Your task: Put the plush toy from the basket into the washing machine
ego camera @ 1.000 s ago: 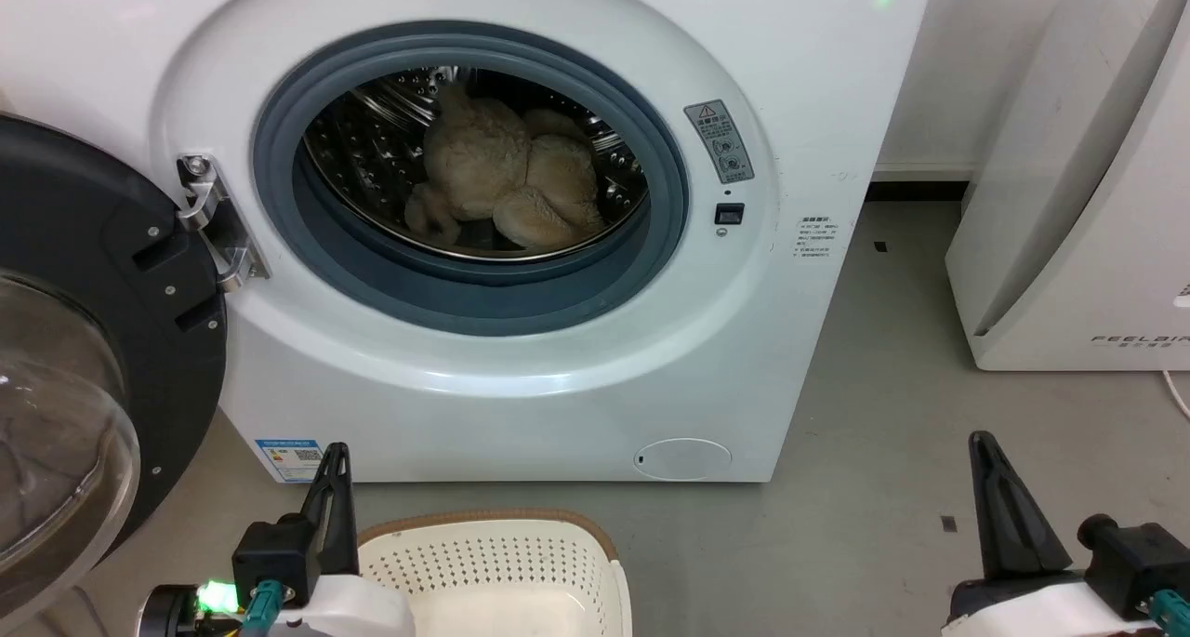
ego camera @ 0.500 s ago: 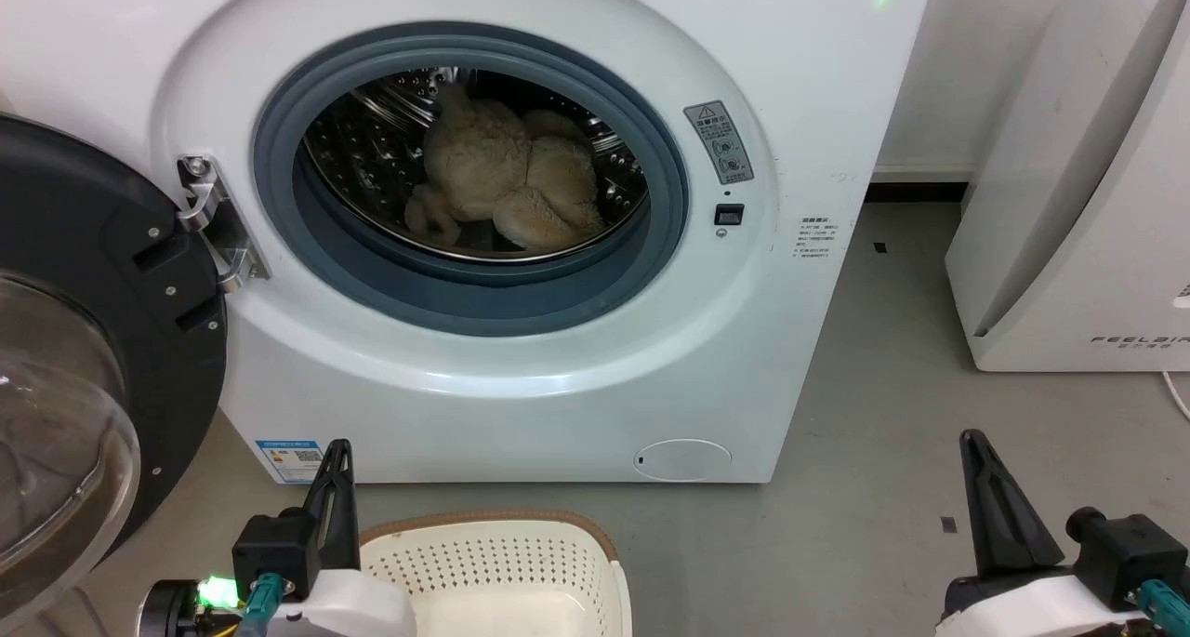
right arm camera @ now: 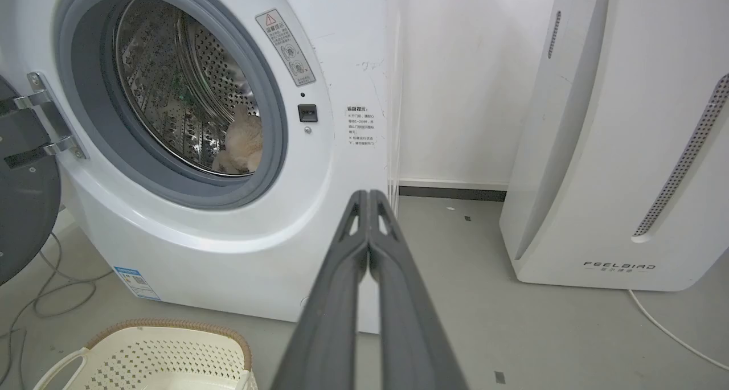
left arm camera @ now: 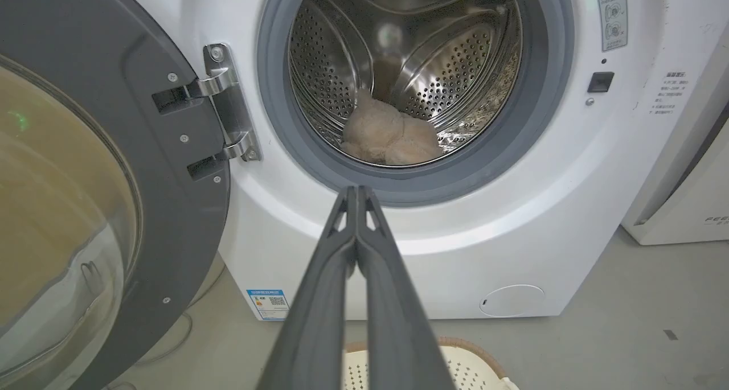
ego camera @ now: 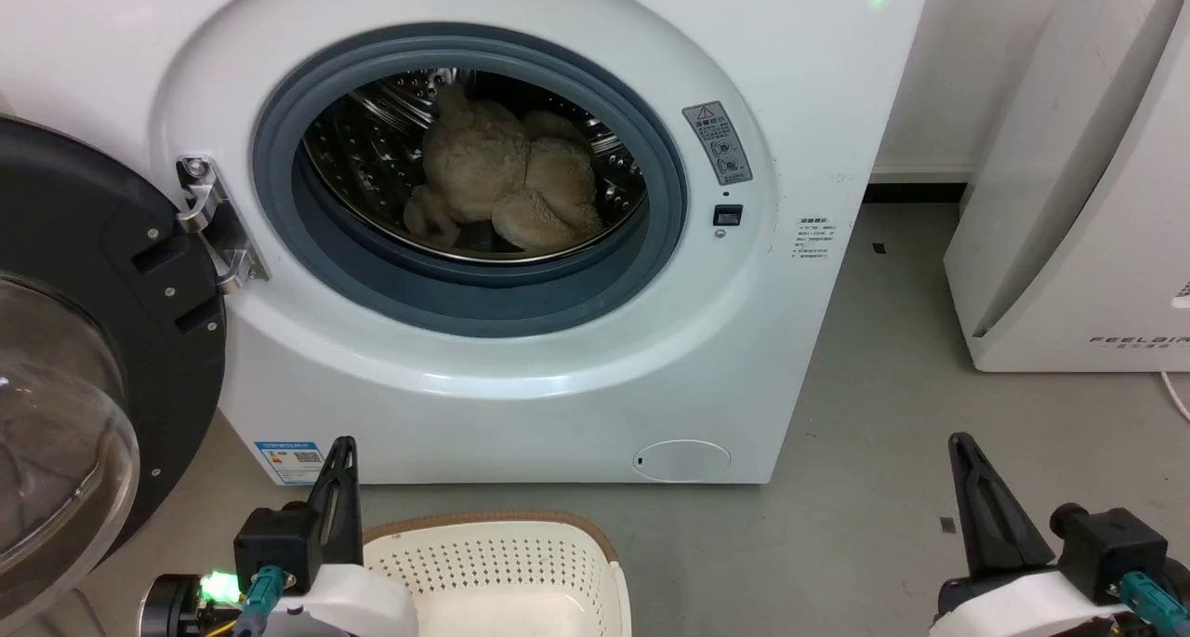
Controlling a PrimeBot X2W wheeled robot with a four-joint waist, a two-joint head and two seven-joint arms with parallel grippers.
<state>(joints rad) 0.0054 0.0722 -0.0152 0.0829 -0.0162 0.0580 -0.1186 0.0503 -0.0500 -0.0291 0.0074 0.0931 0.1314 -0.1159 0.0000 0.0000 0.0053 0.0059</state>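
Note:
The cream-beige plush toy (ego camera: pixel 507 183) lies inside the steel drum of the washing machine (ego camera: pixel 521 377), also seen as the plush toy (left arm camera: pixel 390 139) and the plush toy (right arm camera: pixel 242 145). Its dark-framed glass door (ego camera: pixel 84 358) hangs open at the left. The cream-white basket (ego camera: pixel 502 563) with a brown rim sits on the floor in front, with nothing in it that I can see. My left gripper (ego camera: pixel 342 446) is shut beside the basket's left end, its tips together (left arm camera: pixel 356 189). My right gripper (ego camera: pixel 958 444) is shut over the floor at the lower right, holding nothing (right arm camera: pixel 367 193).
A white slanted appliance (ego camera: pixel 1078 200) lettered FEELBIRD stands at the right against the wall. Bare grey floor (ego camera: pixel 883 386) lies between it and the washer. Cables (right arm camera: pixel 45 293) trail on the floor under the open door.
My right gripper has drifted slightly left in the head view. The toy, basket and left gripper have stayed where they were.

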